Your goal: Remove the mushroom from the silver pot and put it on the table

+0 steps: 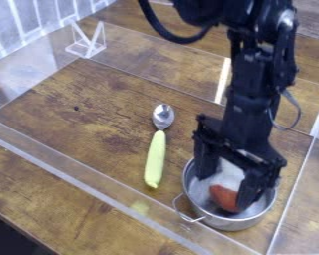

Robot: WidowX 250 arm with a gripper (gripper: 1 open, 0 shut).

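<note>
The silver pot (205, 204) sits on the table (83, 115) at the lower right, its loop handle toward the front. The mushroom (225, 197) lies inside it, part of its reddish-brown cap showing between the fingers. My black gripper (230, 187) points straight down into the pot with its jaws open, one finger on each side of the mushroom. I cannot tell whether the fingers touch it. The mushroom's stem is visible between the fingers.
A long yellow-handled spoon (156, 149) lies just left of the pot. Clear acrylic walls (96, 189) edge the tabletop in front and on the right. A small clear stand (85, 40) is at the back left.
</note>
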